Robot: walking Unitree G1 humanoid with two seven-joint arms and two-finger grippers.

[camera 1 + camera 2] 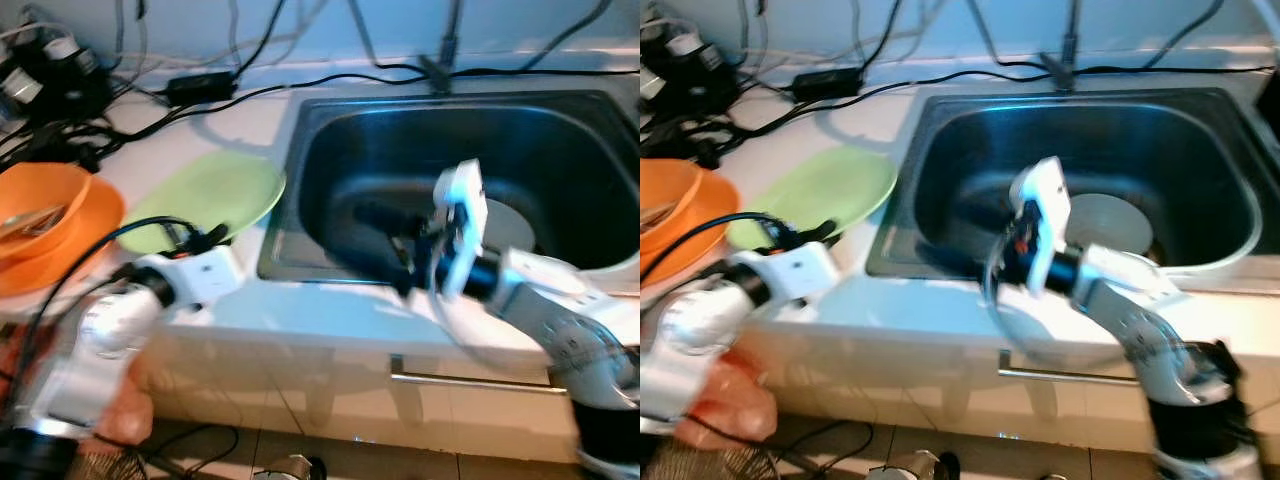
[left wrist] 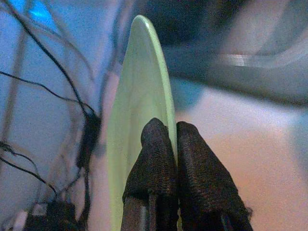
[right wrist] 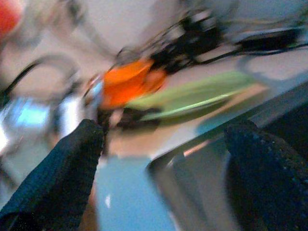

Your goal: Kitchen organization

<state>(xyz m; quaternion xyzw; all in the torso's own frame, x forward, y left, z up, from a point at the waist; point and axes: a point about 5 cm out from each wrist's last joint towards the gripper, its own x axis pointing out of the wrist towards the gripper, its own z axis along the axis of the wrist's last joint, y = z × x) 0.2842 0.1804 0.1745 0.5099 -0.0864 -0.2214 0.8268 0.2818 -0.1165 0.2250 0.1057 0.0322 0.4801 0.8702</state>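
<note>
Nearest, the left gripper [image 2: 166,159] has its two black fingers pressed together over the near rim of the light green plate [image 1: 205,200], pinching the edge with no gap showing. That plate is held tilted just above the white tabletop [image 1: 300,310], its far edge overhanging the left rim of the steel sink [image 1: 300,110]. It looks thin, stiff and light, probably plastic, so a rim pinch should carry it, though a smooth edge held at one point may swivel or slip if swung fast; a bite deeper onto the flat would likely steady it. Just beside it, toward the robot's left, sits an orange bowl [image 1: 45,215] on an orange plate [image 1: 90,235]. Over the sink's front edge hovers the right gripper [image 3: 168,144], fingers spread wide and holding nothing. Further in, a pale round dish [image 1: 1105,225] rests on the sink bottom; it may be heavier and wet. Beyond, black cables [image 1: 200,85] trail along the back of the tabletop.
</note>
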